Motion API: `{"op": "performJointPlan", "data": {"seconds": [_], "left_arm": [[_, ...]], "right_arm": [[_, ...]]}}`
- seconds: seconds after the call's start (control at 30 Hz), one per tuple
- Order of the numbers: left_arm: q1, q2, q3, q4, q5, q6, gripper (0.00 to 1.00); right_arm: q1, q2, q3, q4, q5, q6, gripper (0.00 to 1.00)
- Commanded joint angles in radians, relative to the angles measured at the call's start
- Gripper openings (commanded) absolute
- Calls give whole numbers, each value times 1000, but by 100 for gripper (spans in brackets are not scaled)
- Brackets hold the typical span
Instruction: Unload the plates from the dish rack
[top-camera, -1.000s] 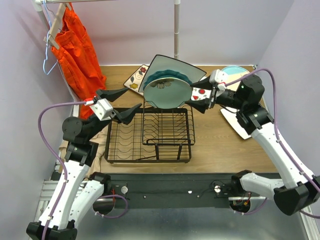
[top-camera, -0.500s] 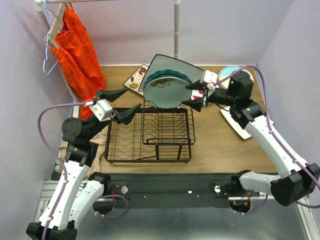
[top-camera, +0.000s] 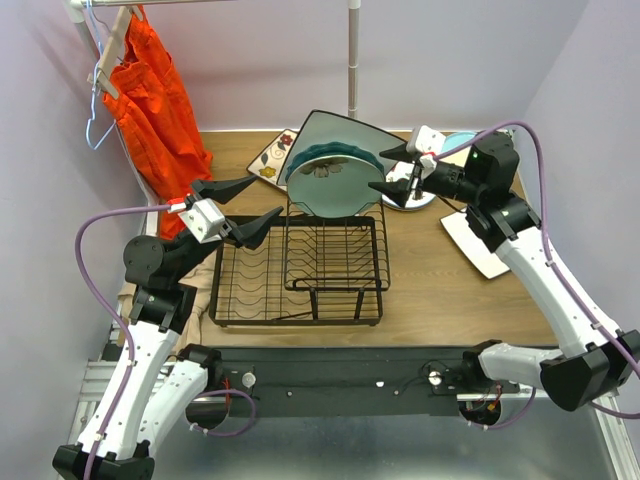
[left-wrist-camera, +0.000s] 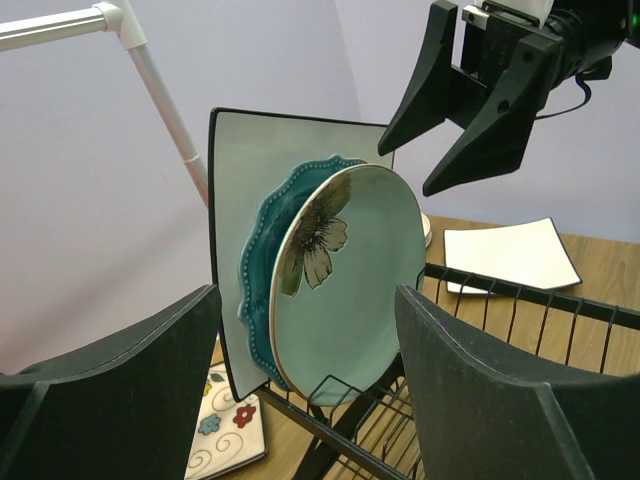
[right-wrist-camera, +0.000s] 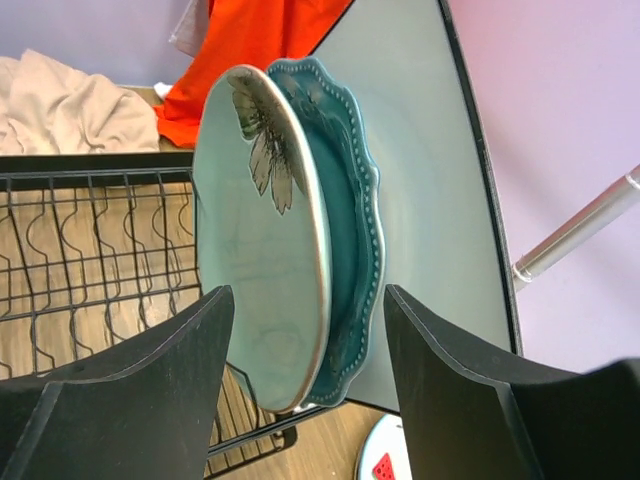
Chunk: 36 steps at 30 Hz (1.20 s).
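Robot lab booth, lilac walls (top-camera: 450, 60), bolted arms (top-camera: 545, 285)

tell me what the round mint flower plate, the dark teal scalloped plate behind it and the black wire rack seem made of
Round mint flower plate: likely glazed ceramic; smooth glossy face, printed flower.
Dark teal scalloped plate: likely glazed ceramic too; shiny moulded beaded rim.
Black wire rack: probably coated metal wire; thin, rigid bent rods with an even black finish.

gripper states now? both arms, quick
Left gripper: open, holding nothing.
Right gripper: open, holding nothing, next to the plates in the rack.
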<state>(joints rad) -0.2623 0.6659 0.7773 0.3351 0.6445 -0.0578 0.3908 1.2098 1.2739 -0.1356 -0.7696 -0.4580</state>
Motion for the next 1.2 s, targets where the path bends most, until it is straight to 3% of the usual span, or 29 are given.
{"op": "performJointPlan", "data": {"seconds": [0.0, 0.73, 1.17], "left_arm": [[0, -8, -12, 21, 12, -7, 79], [0, -5, -12, 21, 18, -5, 79], [0, -6, -12, 19, 15, -4, 79]], "right_arm": [[-3, 34, 10, 5, 46, -22, 70], [-1, -3, 39, -12, 40, -4, 68], [19, 16, 8, -18, -23, 24, 57]]}}
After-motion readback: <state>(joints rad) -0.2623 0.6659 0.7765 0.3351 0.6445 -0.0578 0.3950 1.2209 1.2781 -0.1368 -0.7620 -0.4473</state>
